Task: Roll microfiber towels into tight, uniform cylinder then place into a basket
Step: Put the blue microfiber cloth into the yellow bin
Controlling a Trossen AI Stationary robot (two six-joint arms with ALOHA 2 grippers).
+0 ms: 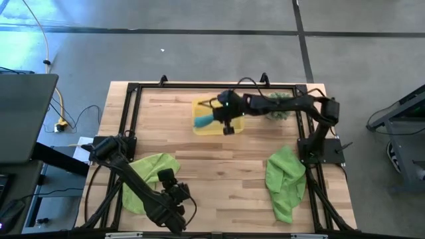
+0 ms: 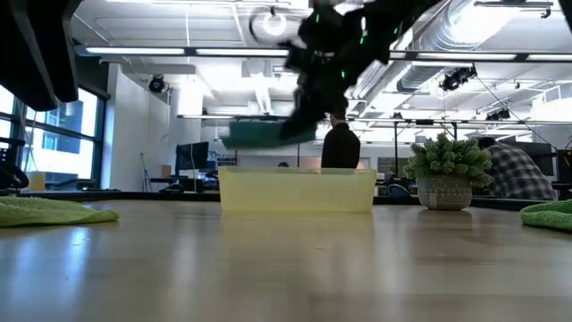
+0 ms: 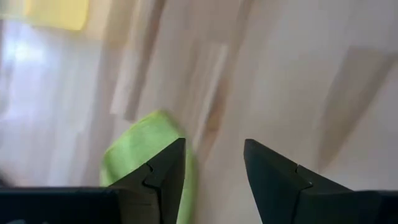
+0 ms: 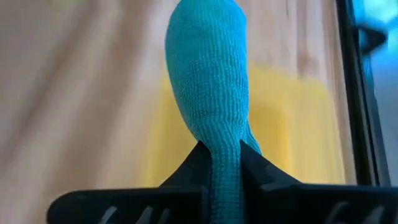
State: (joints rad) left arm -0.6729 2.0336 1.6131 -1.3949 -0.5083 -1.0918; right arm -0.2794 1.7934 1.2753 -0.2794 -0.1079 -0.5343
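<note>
On the tabletop [image 1: 219, 172] I see two lime-green towels [image 1: 284, 180], both well apart from my right pincer [image 4: 219, 163]. That pincer is clamped on the rolled teal towel [image 4: 208, 81], held directly above the yellow basket [image 2: 297, 191]. My left pincer [image 3: 214, 171] hangs parted beside one green towel.

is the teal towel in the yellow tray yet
Not yet: the rolled teal towel hangs above the yellow tray, pinched in the right gripper.
</note>
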